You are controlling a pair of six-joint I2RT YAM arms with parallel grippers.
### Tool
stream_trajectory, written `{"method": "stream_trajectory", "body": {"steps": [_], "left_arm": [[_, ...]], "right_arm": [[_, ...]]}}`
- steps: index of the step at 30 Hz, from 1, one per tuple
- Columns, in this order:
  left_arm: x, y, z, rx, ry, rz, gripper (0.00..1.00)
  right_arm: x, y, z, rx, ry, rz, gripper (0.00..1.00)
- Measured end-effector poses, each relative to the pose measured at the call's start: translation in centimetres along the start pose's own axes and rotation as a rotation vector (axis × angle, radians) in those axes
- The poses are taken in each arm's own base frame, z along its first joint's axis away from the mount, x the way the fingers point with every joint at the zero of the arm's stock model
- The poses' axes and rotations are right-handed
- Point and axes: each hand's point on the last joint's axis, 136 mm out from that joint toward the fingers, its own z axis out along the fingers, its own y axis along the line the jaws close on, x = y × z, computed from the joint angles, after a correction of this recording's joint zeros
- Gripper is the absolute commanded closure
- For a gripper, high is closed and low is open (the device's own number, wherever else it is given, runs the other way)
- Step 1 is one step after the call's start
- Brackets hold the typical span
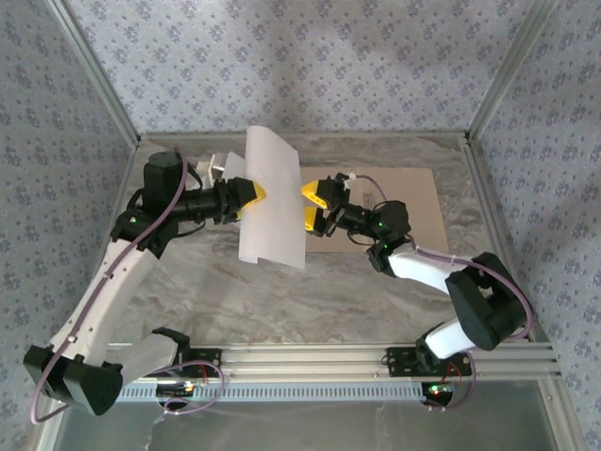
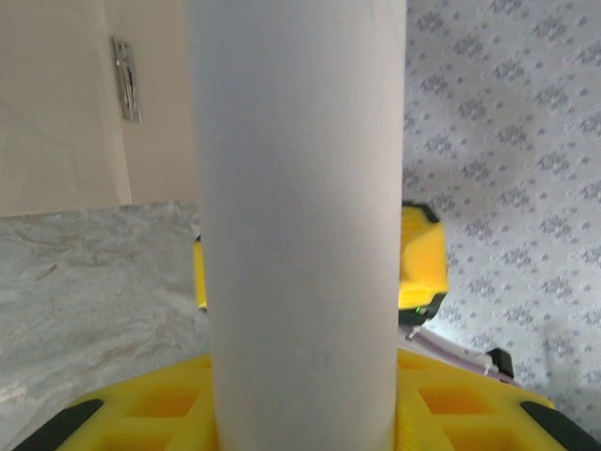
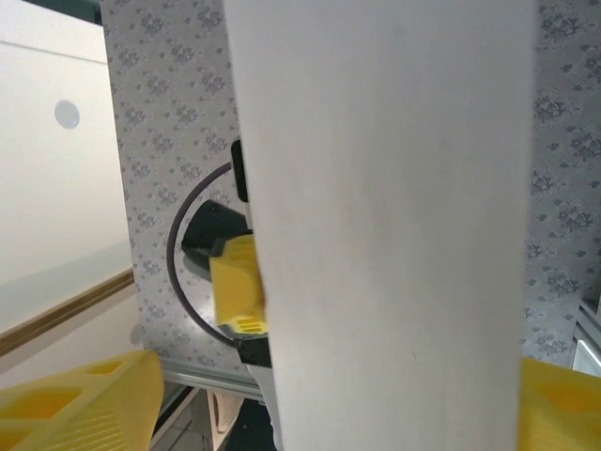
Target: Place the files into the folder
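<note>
We noted the left gripper (image 1: 250, 197) clenched on one edge of a white sheet (image 1: 272, 202), holding it upright above the table (image 1: 282, 301), probably for a handover. The right gripper (image 1: 313, 205) straddled the opposite edge with its jaws apart, not yet pinching. The folder (image 1: 413, 197) lay open and flat under the right arm, its clip (image 2: 125, 78) exposed. Count: one folder, one clip, one sheet. We could not tell whether a second sheet was stacked behind it.
</note>
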Motion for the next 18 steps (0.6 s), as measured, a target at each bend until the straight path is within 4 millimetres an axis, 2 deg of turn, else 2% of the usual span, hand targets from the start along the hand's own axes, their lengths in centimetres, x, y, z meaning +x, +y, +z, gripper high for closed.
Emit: {"method": "stream_trajectory", "body": {"steps": [5,9,18], "left_arm": [[1.2,0.4,0.0,-0.003,0.063,0.004,0.63],[1.6,0.3,0.0,0.007,0.085,0.011,0.63],[1.9,0.1,0.1,0.018,0.102,0.026,0.63]], "right_arm": [[0.4,1.0,-0.3,-0.01,0.029,-0.03,0.24],[0.8,0.9,-0.3,-0.002,0.05,-0.039,0.35],[1.5,1.2,-0.5,0.012,0.075,-0.088,0.39]]}}
